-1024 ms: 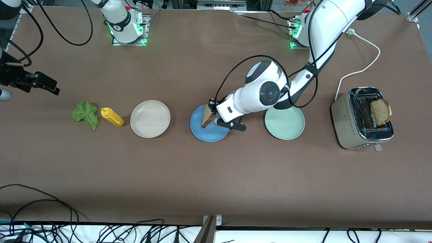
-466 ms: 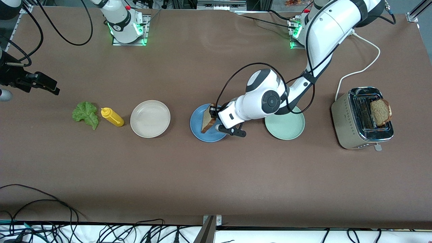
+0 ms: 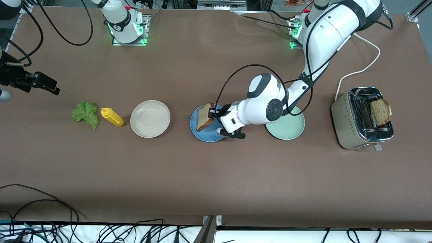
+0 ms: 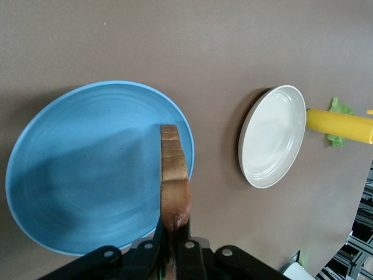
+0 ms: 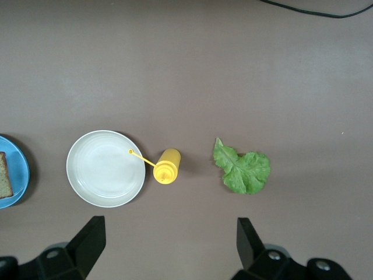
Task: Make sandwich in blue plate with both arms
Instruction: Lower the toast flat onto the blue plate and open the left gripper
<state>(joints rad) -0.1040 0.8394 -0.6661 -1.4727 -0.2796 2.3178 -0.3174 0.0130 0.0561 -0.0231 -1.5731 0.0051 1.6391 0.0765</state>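
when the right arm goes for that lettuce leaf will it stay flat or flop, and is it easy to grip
The lettuce leaf looks thin and ruffled, so it will probably droop once lifted. It lies flat on the table, so getting fingers under it may be awkward. It is likely light and tears easily, so a gentle pinch at a raised ruffle seems safest.

My left tool point(image 3: 212, 112) and its toast point(image 3: 203, 116) crowd the blue plate point(image 3: 202, 132); bare counter point(image 3: 216, 175) lies open nearer the camera.
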